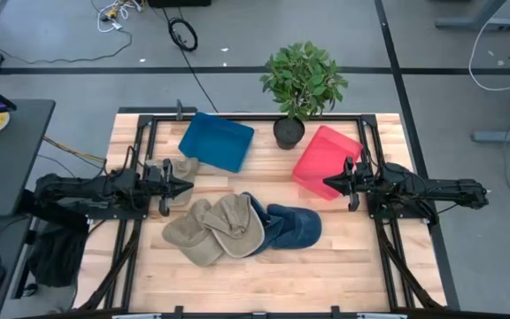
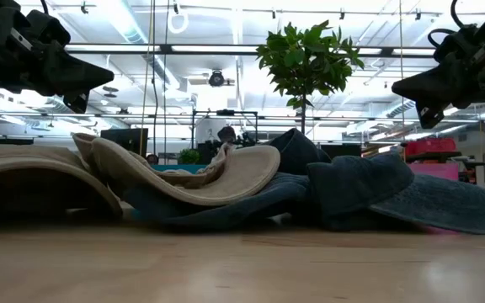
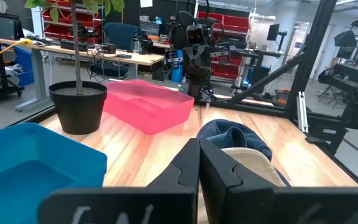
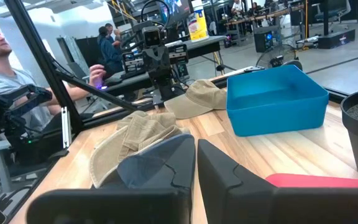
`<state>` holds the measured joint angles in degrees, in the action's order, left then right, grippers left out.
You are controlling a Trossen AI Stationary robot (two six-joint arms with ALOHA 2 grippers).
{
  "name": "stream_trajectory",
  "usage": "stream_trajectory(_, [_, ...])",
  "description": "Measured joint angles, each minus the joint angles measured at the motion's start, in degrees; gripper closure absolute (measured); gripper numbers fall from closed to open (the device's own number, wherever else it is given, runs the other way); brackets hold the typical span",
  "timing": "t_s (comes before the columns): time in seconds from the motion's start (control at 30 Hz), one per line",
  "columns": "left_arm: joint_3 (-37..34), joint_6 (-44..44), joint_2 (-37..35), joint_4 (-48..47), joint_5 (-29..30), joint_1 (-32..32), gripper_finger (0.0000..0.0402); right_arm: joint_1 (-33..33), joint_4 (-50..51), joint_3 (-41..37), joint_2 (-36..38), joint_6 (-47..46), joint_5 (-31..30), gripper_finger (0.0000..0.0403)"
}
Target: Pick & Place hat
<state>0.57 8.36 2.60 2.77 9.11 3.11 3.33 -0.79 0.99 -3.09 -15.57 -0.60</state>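
Several hats lie in a heap at the table's middle: two tan hats (image 1: 204,232) (image 1: 237,223) overlap, and a dark blue hat (image 1: 290,226) lies against them on the right. Another tan hat (image 1: 181,168) lies by the blue bin. In the low view the tan hats (image 2: 183,172) and the blue hat (image 2: 377,194) rest on the tabletop. My left gripper (image 1: 184,186) (image 3: 199,162) hovers shut, left of the heap and above the table. My right gripper (image 1: 328,183) (image 4: 196,162) hovers shut at the right, in front of the pink bin. Neither touches a hat.
A blue bin (image 1: 217,140) stands at the back left and a pink bin (image 1: 326,159) at the back right, with a potted plant (image 1: 301,84) between them. Bare wood (image 1: 264,279) runs along the near edge. A person (image 4: 5,62) sits beyond the table's left side.
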Motion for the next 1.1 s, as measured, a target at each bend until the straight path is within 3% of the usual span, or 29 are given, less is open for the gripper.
stream_trajectory(0.23, [-0.1, 0.1, 0.0, 2.1, 0.1, 0.0, 0.0394, 0.2, -0.9, 0.0, 0.0, 3.1, -0.2, 0.0378])
stream_trajectory(0.43, [-0.1, 6.0, 0.0, 4.8, 0.1, 0.0, 0.0394, 0.3, -3.5, 0.0, 0.0, 9.2, -0.6, 0.0378])
stream_trajectory(0.63, [-0.1, 7.6, 0.0, 10.0, 0.1, 0.0, 0.0394, 0.3, -9.1, 0.0, 0.0, -9.0, -0.4, 0.0378])
stream_trajectory(0.73, [0.6, 7.0, 0.0, 16.1, 0.1, -0.1, 0.0394, 0.3, -17.1, 0.0, -0.1, -11.9, -1.3, 0.0378])
stream_trajectory(0.9, [7.3, 2.7, 0.2, 16.9, 0.1, -0.1, 0.0394, 0.3, -29.7, 1.3, 0.0, -9.2, 1.6, 0.0378])
stream_trajectory(1.1, [19.1, 0.3, 4.0, 4.1, 0.1, -0.1, 0.0394, 0.3, -18.6, 9.1, -1.5, -6.9, 1.6, 0.0378])
